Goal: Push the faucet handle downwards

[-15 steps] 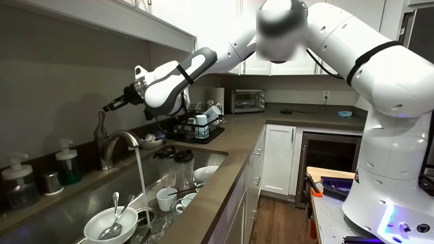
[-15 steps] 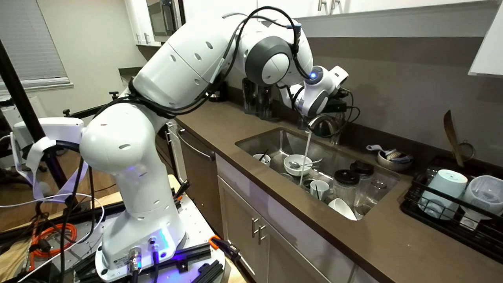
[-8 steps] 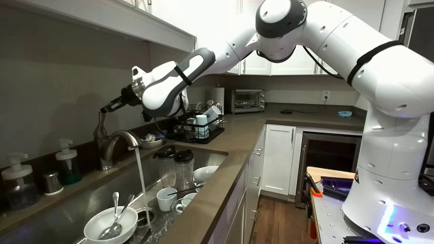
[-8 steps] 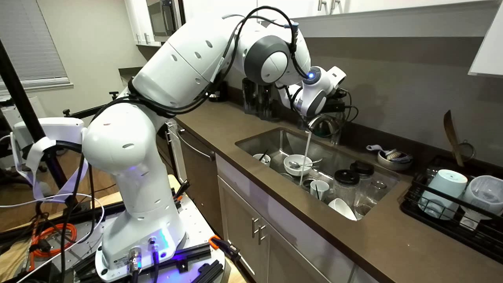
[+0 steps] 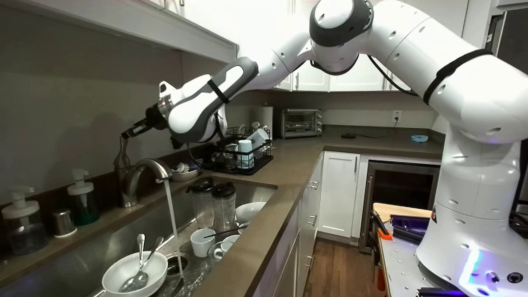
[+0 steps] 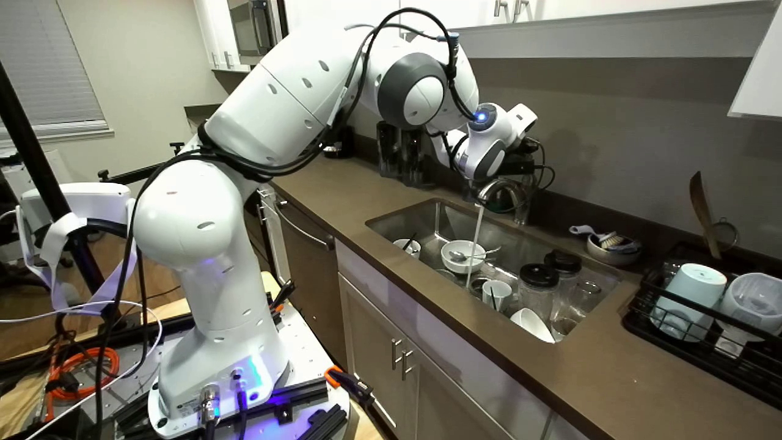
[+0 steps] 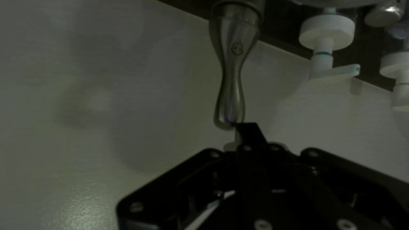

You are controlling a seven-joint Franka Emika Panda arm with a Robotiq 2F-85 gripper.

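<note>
The faucet handle (image 5: 122,153) is a slim grey metal lever that stands upright on the steel faucet body, and in the wrist view the handle (image 7: 230,80) hangs down toward my fingers. My gripper (image 5: 127,134) is shut and empty, with its fingertips right at the handle's top end. In the wrist view the gripper (image 7: 250,131) overlaps the handle's tip; I cannot tell for sure whether they touch. The arched spout (image 5: 148,165) pours a stream of water into the sink. In an exterior view the spout (image 6: 498,186) shows, but the handle and fingertips are hidden.
Soap pumps (image 5: 82,194) and a metal cup (image 5: 64,220) stand beside the faucet at the wall. The sink holds a bowl (image 5: 134,270), mugs and lidded blender cups (image 5: 224,204). A brush bowl (image 5: 185,173) and a dish rack (image 5: 247,159) stand on the other side.
My gripper has moved slightly down and along the wall toward the soap pumps, from just above the handle to its top end. The handle shows no visible movement and the water still flows.
</note>
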